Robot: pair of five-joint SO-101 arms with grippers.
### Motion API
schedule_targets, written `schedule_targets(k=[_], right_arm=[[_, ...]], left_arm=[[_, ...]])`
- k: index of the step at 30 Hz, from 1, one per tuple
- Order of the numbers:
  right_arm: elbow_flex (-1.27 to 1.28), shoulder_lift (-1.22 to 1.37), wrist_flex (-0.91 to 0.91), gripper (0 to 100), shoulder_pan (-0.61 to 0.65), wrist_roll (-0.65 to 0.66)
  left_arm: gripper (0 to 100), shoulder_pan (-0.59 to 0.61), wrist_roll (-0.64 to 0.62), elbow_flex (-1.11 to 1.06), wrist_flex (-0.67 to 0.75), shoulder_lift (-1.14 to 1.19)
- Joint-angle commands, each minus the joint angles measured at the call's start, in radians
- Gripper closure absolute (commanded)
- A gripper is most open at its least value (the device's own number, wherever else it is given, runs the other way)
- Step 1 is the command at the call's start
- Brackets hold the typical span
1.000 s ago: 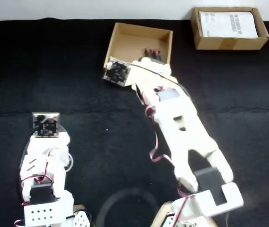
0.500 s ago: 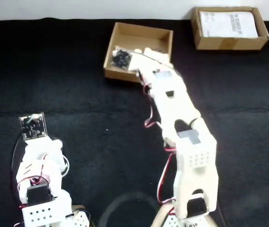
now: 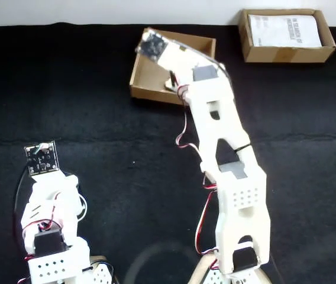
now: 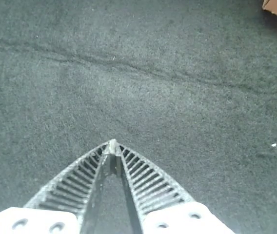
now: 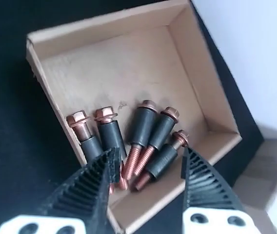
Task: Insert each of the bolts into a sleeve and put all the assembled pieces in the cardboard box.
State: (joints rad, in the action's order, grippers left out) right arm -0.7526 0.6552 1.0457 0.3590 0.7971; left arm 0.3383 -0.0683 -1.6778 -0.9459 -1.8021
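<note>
The cardboard box [image 3: 149, 76] stands open at the far middle of the black table. In the right wrist view several copper bolts in black sleeves [image 5: 154, 129] lie side by side on the floor of the box [image 5: 110, 72], near one wall. My right gripper [image 5: 149, 151] hovers above them, open and empty, one finger [image 5: 95, 181] on each side of the cluster. The right arm [image 3: 215, 127] stretches from the near edge up over the box. My left gripper [image 4: 112, 145] is shut on nothing, low over bare black cloth at the near left.
A second cardboard box [image 3: 286, 54] with a white sheet in it sits at the far right corner. The left arm [image 3: 51, 204] stays folded at the near left. A crease in the cloth [image 4: 143, 73] runs across the table's middle.
The right arm's wrist has swung from the box's near-left rim to farther over the box, and its elbow has lifted. The left arm shifted slightly left, then stayed still.
</note>
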Motion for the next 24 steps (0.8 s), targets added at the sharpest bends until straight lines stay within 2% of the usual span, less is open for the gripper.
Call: schedule_targets(k=[1,6,9,13,16,19,24], right_arm=[[-0.219,-0.018,0.197,81.8,0.01,-0.091],[-0.532,-0.016,0.501,81.8,0.008,-0.275],[-0.742,-0.016,0.711,81.8,0.005,-0.331],[-0.946,-0.016,0.72,81.8,-0.054,-0.428],[-1.015,-0.028,0.722,81.8,-0.114,-0.568],[-0.995,-0.137,0.722,81.8,-0.159,-0.692],[-0.819,-0.375,0.722,81.8,-0.16,-0.732]], left_arm=[[99,0.012,-0.003,-0.018,-0.003,-0.007],[99,0.012,-0.003,-0.018,-0.006,-0.007],[99,0.012,-0.003,-0.018,-0.008,-0.005],[99,0.012,-0.003,-0.018,-0.008,-0.005],[99,0.012,-0.003,-0.018,-0.008,-0.005],[99,0.012,-0.003,-0.018,-0.008,-0.005],[99,0.01,-0.003,-0.018,-0.009,-0.005]])
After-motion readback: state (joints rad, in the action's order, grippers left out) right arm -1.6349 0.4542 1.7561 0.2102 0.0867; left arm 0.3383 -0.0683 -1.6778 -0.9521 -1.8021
